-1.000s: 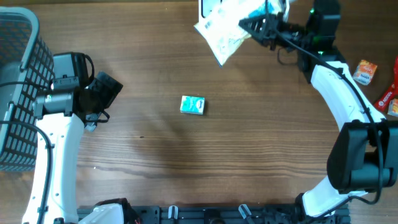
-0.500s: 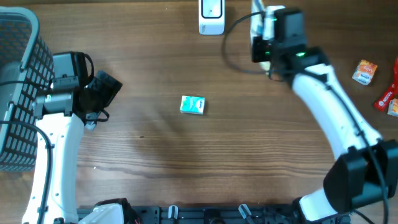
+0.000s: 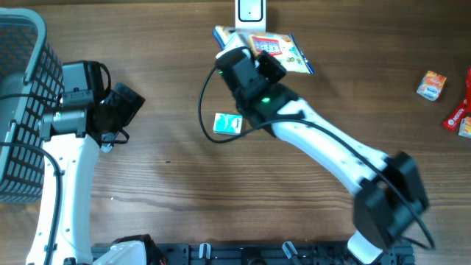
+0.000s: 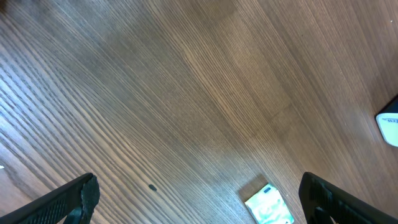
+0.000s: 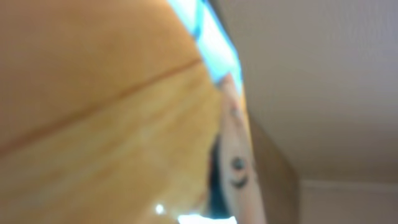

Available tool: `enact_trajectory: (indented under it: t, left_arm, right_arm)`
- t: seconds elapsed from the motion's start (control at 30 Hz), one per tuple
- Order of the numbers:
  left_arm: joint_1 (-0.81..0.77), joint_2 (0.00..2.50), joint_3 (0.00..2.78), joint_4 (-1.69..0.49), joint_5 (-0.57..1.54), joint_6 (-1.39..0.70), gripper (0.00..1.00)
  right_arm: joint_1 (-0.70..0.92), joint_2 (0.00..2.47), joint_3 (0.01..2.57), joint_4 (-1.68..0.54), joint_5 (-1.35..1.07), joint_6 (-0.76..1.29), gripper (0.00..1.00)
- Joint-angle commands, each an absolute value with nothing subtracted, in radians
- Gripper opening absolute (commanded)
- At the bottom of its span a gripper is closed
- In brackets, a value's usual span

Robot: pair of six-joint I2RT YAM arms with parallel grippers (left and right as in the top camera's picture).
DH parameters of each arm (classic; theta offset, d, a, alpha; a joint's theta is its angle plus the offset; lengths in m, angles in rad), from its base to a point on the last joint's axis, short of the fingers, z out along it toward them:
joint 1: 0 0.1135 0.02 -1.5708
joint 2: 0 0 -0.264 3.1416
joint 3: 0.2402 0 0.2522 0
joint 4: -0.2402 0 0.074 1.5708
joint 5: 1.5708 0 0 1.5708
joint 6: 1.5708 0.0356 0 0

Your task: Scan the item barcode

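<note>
Packet (image 3: pixel 283 53), long axis left-right, printed face apparently up.

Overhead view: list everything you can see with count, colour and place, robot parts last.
table: one, brown wood, under everything
basket: one, grey wire, left edge
scanner: one, white, top centre edge
flat packet: one, blue, white and yellow, just below the scanner
small box: one, teal and white, lying flat near the table's middle
orange boxes: two, orange, far right
red items: count unclear, red, cut off by the right edge
left gripper: one, black, jaws wide open and empty, beside the basket
right gripper: one, black, jaws shut on the flat packet
</note>
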State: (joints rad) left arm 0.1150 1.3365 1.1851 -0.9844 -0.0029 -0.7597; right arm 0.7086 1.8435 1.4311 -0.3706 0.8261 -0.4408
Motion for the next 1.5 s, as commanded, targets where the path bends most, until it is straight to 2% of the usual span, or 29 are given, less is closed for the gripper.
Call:
enact_trajectory:
  t: [0.0, 0.13, 0.3, 0.5, 0.73, 0.93, 1.23, 1.47]
  left_arm:
    - [0.118, 1.324, 1.205, -0.984, -0.021, -0.736, 1.0]
    - [0.118, 1.324, 1.205, -0.984, -0.022, -0.736, 1.0]
    - [0.118, 1.324, 1.205, -0.984, -0.022, -0.736, 1.0]
    - [0.118, 1.324, 1.205, -0.984, -0.031, -0.736, 1.0]
    - [0.118, 1.324, 1.205, -0.984, -0.036, -0.736, 1.0]
    - [0.118, 1.324, 1.205, -0.984, -0.036, -0.736, 1.0]
    - [0.118, 1.325, 1.205, -0.984, -0.036, -0.736, 1.0]
    - [0.118, 1.325, 1.205, -0.981, -0.036, -0.736, 1.0]
  right_arm:
    - [0.701, 1.942, 1.451, -0.176, 1.033, -0.698, 0.04]
    - [0.692, 2.01, 1.451, 0.2, 0.998, -0.984, 0.04]
    - [0.648, 2.118, 1.451, 0.601, 0.814, -1.33, 0.05]
    - [0.545, 2.246, 1.454, 0.815, 0.625, -1.361, 0.05]
    - [0.479, 2.382, 1.502, 0.969, 0.553, -1.296, 0.05]
    - [0.479, 2.448, 1.585, 0.971, 0.548, -1.275, 0.05]
    - [0.479, 2.449, 1.586, 0.938, 0.547, -1.269, 0.04]
    - [0.458, 2.425, 1.588, 1.007, 0.668, -1.231, 0.04]
